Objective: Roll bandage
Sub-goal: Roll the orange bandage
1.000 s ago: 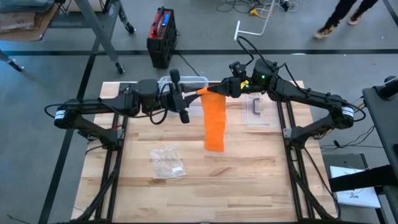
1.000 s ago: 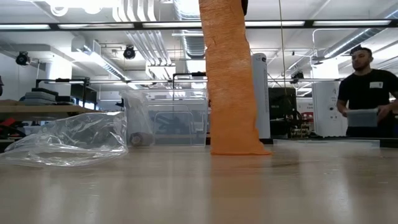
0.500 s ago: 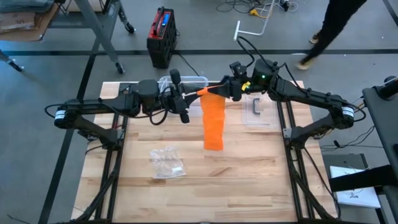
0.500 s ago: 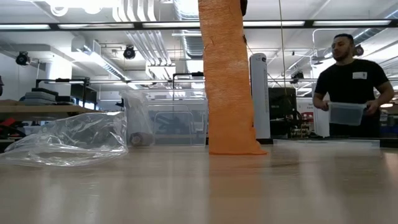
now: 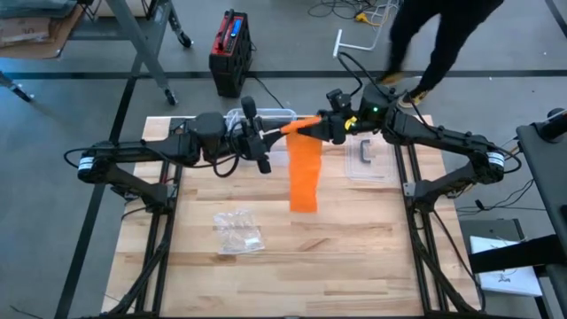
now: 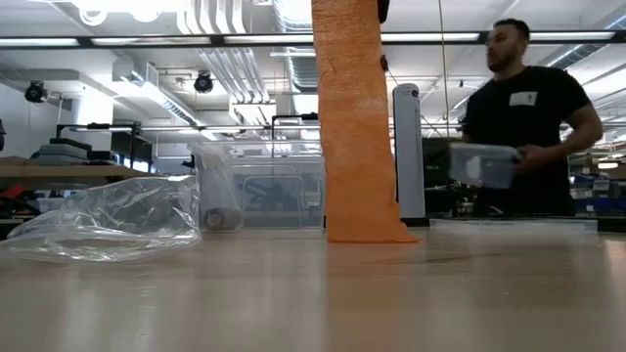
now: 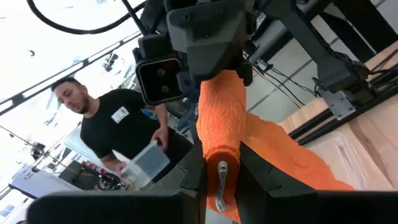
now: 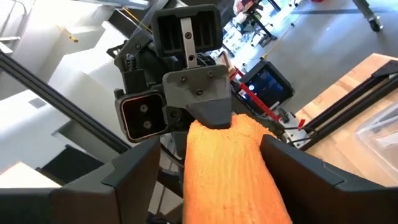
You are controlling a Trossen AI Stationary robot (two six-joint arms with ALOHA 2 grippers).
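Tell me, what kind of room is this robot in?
Probably a robotics lab or workshop. Pipes and ducts run bare across the ceiling, a workbench stands loaded with equipment, cables lie on the grey floor, and a person walks past behind the wooden table carrying a clear box.

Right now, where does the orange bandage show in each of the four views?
High view: orange bandage hangs mid-table between both grippers.
Low view: tall strip, its end on the table.
Left wrist view: centre, between the fingers.
Right wrist view: bottom centre.
Shared landmark: the plastic bag, high and low views only.
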